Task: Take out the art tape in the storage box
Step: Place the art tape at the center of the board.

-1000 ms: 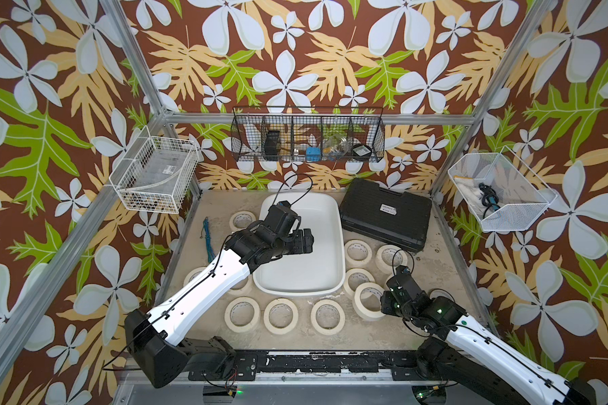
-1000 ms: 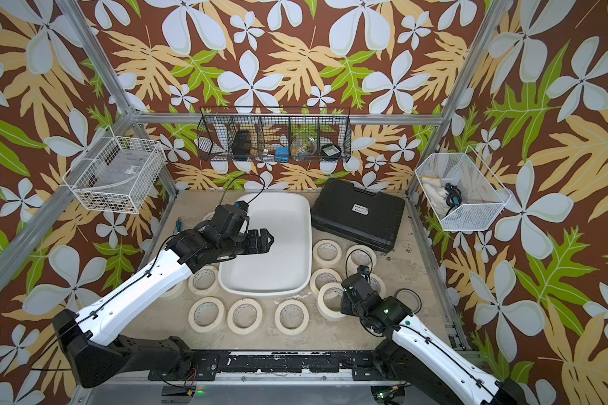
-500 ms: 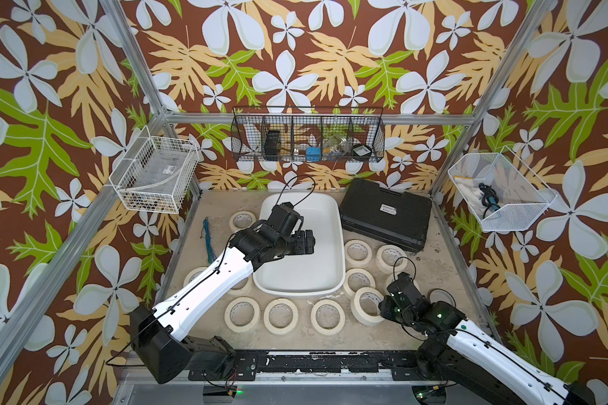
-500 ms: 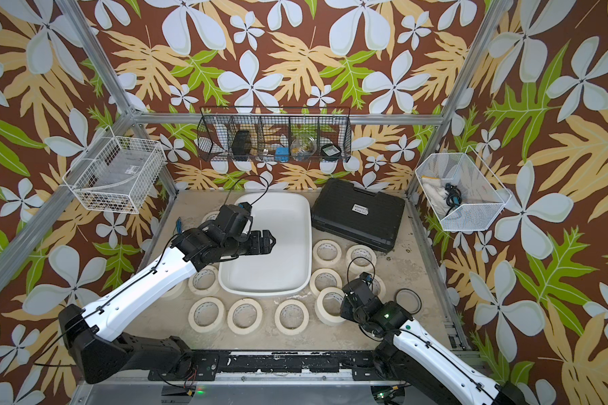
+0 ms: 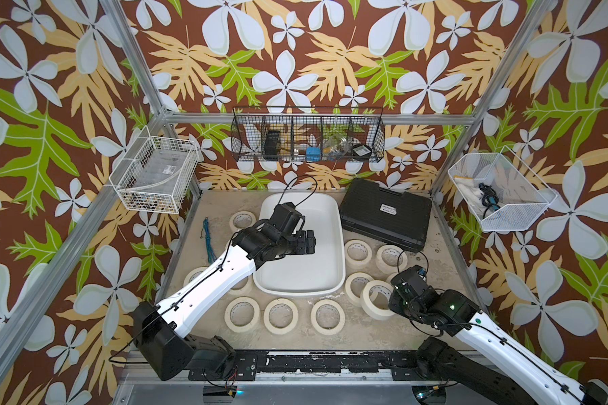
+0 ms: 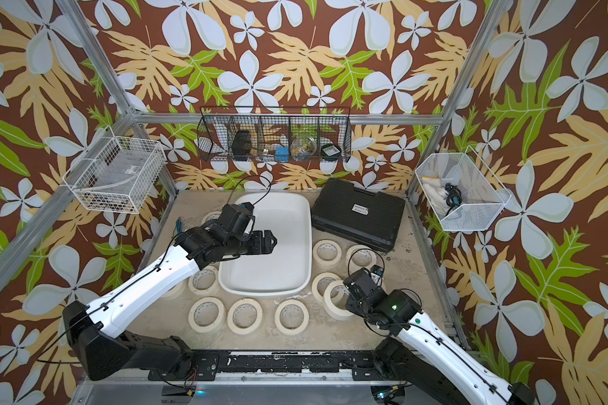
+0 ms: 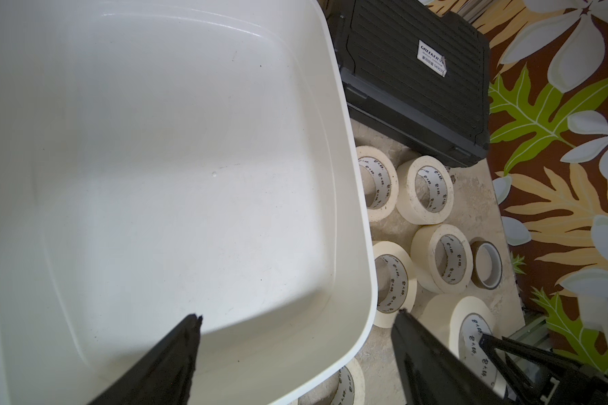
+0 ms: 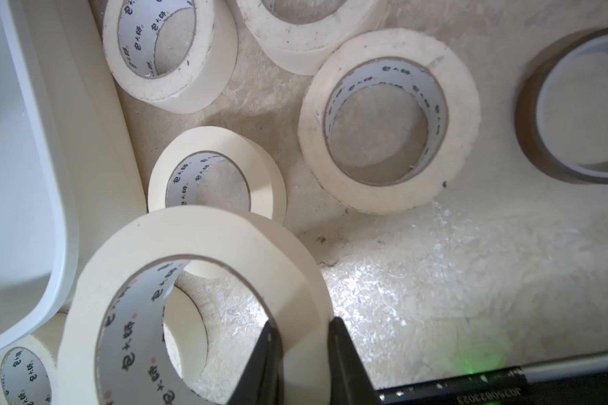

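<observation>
The white storage box [image 5: 338, 252] [image 6: 306, 245] stands mid-table, and its floor [image 7: 155, 157] shows bare. My left gripper [image 5: 311, 242] [image 6: 271, 242] [image 7: 298, 315] hangs open over the box, holding nothing. Right of the box's near corner, my right gripper [image 5: 394, 301] [image 6: 348, 298] [image 8: 302, 324] is shut on the wall of one cream art tape roll [image 5: 372, 310] [image 6: 334, 308] [image 8: 197, 238], which is tilted up off the table. Several more rolls lie flat around the box, at its front [image 5: 281, 315], right [image 5: 358, 252] and left [image 5: 243, 220].
A black ribbed case [image 5: 386, 217] lies at the back right. A dark-rimmed roll [image 8: 576, 105] [image 7: 487, 259] sits near the right edge. A blue cord [image 5: 208, 238] lies at the left. Wire baskets hang on the left [image 5: 151, 179], back [image 5: 306, 135] and right [image 5: 499, 193] walls.
Only small shifts: the right gripper, still shut on its roll, has moved a little. The left gripper stays open over the box.
</observation>
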Controlling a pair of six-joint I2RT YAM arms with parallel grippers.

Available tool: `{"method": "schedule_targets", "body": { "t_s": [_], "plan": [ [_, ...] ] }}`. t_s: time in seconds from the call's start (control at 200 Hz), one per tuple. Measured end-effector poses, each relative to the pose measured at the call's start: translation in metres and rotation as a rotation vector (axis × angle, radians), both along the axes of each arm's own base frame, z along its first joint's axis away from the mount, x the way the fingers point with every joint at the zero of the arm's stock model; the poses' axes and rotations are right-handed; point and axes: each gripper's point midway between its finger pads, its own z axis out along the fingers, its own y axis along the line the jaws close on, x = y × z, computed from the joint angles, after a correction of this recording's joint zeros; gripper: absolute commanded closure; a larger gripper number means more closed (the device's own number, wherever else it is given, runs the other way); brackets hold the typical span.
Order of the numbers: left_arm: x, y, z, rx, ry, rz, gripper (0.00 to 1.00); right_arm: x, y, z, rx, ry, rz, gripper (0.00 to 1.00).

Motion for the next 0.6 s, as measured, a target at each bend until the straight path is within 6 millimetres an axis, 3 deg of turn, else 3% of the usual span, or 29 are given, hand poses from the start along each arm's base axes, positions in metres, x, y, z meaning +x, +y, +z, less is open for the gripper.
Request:
{"method": "schedule_targets", "body": {
  "t_s": [0.105, 0.31, 0.601],
  "plan": [
    [0.001, -0.001, -0.004, 0.006, 0.008, 0.000, 0.12, -0.002, -0.003, -0.004, -0.036, 0.051, -0.021, 1.00],
    [0.000, 0.000, -0.002, 0.004, 0.006, 0.000, 0.12, -0.015, 0.004, -0.032, -0.067, 0.188, 0.023, 1.00],
    [-0.001, 0.001, -0.004, 0.006, 0.007, 0.001, 0.12, -0.013, 0.007, -0.047, -0.062, 0.188, 0.036, 1.00]
  ]
}}
